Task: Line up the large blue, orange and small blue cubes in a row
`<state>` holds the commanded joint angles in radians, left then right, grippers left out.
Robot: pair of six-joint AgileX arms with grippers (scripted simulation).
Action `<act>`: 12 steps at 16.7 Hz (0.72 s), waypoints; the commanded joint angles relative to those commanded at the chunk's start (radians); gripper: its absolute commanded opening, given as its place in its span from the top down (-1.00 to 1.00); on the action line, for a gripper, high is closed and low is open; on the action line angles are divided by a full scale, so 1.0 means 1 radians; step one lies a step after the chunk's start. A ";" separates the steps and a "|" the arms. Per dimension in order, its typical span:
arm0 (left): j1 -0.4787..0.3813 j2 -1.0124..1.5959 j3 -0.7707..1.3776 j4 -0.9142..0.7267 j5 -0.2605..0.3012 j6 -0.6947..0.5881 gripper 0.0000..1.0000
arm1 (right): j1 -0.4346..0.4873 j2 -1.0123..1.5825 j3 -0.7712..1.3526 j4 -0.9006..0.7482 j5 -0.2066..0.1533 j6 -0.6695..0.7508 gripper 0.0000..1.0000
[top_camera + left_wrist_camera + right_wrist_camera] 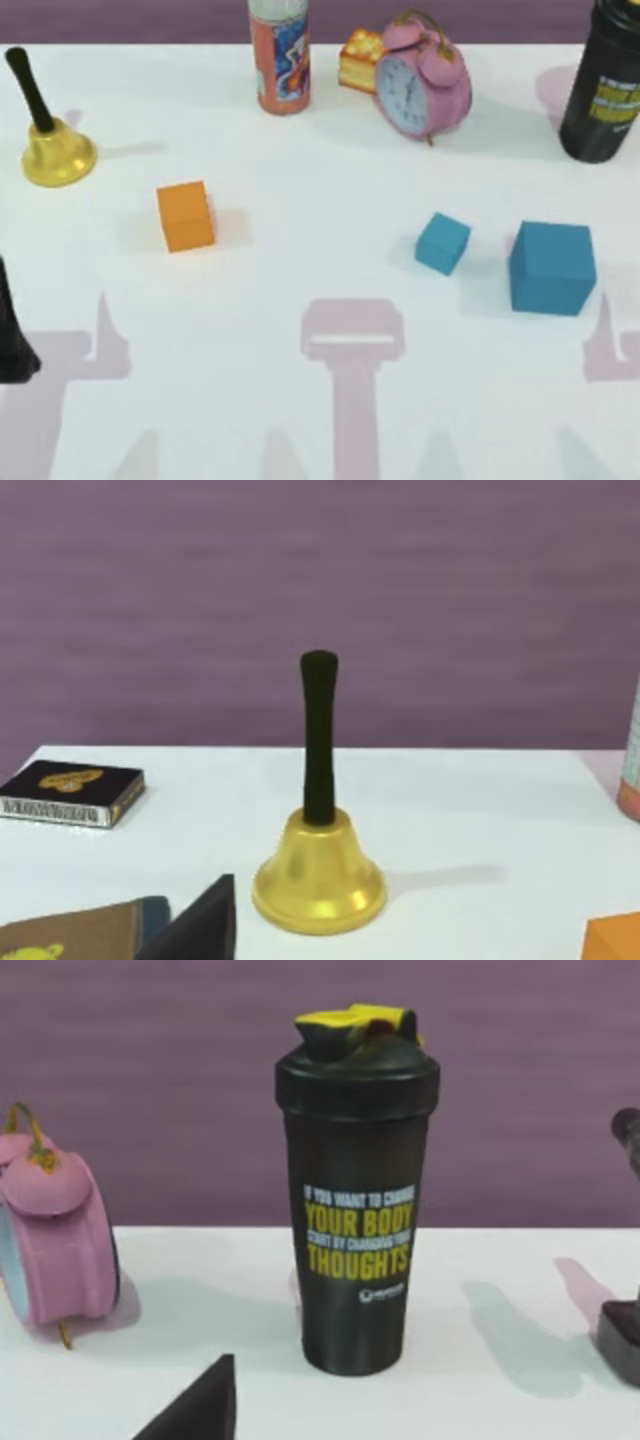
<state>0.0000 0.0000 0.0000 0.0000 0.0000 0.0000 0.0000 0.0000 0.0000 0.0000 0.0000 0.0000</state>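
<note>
On the left half of the table [320, 300], an orange cube [185, 216], flat on one face, well apart from both blue ones. On the right half, the small blue cube [442, 242], turned at an angle, and just to its right, near but not touching, the large blue cube [552, 268], close to the right edge. No row yet: orange far left and slightly farther back, the two blues side by side at right. Along the back edge, from left to right: a brass bell [55, 150] with a black handle, an upright can [279, 55], a cake slice [361, 60] touching or just behind a pink alarm clock [420, 80], and a black shaker [603, 85]. At the left edge of the top view, part of the dark left arm [12, 335], parked, well clear of every cube. From the left wrist, only a dark wedge of the left gripper [200, 925], facing the bell, with a card box [72, 792] farther off and a corner of the orange cube at the frame's edge; claw state impossible to tell. From the right wrist, likewise a dark wedge of the right gripper [200, 1405], facing the shaker and the clock; released or clenched, impossible to tell. Nothing grasped that can be seen.
</note>
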 joint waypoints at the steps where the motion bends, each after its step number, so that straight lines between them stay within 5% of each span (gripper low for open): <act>1: 0.000 0.000 0.000 0.000 0.000 0.000 -1.00 | 0.000 0.000 0.000 0.000 0.000 0.000 -1.00; 6: 0.000 0.000 0.000 0.000 0.000 0.000 -1.00 | 0.029 0.101 0.103 -0.068 -0.003 -0.030 -1.00; 12: 0.000 0.000 0.000 0.000 0.000 0.000 -1.00 | 0.123 0.565 0.544 -0.342 0.001 -0.145 -1.00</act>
<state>0.0000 0.0000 0.0000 0.0000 0.0000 0.0000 0.1231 0.5645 0.5435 -0.3419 0.0015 -0.1447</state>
